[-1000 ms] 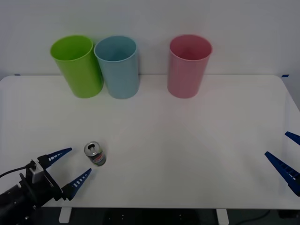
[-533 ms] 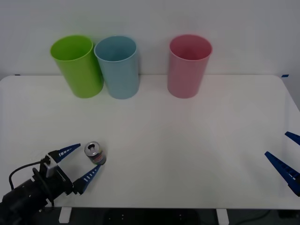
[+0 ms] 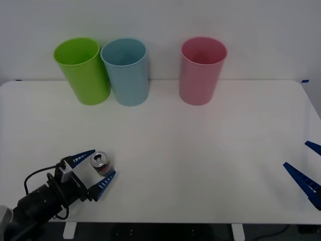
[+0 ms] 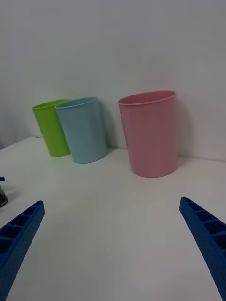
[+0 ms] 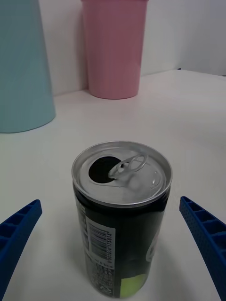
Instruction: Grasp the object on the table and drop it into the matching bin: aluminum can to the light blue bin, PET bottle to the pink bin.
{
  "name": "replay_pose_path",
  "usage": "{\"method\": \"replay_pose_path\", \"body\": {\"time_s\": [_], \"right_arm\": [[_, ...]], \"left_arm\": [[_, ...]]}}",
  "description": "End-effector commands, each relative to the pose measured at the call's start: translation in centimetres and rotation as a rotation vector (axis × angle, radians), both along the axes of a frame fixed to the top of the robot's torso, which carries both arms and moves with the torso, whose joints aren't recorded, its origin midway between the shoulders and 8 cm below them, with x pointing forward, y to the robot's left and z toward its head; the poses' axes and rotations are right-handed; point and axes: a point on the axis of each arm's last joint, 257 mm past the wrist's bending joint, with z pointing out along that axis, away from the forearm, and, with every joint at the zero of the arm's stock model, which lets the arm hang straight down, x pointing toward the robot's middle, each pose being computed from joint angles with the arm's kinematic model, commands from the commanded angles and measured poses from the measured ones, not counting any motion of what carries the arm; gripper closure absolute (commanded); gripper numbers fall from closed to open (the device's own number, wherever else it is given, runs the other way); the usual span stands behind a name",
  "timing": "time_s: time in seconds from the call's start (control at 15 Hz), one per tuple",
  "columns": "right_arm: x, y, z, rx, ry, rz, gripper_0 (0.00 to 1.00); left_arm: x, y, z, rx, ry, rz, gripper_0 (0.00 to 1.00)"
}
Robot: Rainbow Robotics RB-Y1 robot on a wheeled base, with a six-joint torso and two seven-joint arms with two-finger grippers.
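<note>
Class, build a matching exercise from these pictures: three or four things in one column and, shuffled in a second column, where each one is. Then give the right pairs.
Things:
1. aluminum can
2. light blue bin
3. pink bin
4. right gripper

Places:
A. beside the lime green bin
B. at the table's right edge, open
C. between the open left gripper's fingers
D. standing apart at the back

Pairs: 1-C, 2-A, 3-D, 4-B
</note>
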Motion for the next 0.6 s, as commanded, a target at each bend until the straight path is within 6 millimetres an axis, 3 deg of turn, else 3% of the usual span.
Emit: {"method": "replay_pose_path", "body": {"time_s": [0.07,0.4,0.47,0.53,0.6], "right_arm": [[0.00,0.00,0.00,0.000,0.000,0.000,0.00],[0.00,0.00,0.00,0.000,0.000,0.000,0.00],[0.00,0.00,0.00,0.000,0.000,0.000,0.00],[0.00,0.00,0.00,0.000,0.000,0.000,0.00],[0.00,0.00,0.00,0.000,0.000,0.000,0.00]], "left_arm": [[0.09,-0.35,-0.21,0.003,0.002,-0.005,0.00],[0.01,-0.67,-0.28,0.003,0.004,-0.012,0.00],[-0.03,-0.59,-0.33,0.004,0.004,-0.010,0.04],[0.03,-0.61,-0.27,0.004,0.002,-0.011,0.48],[0.00,-0.68,-0.32,0.009,0.000,-0.013,0.81]]}}
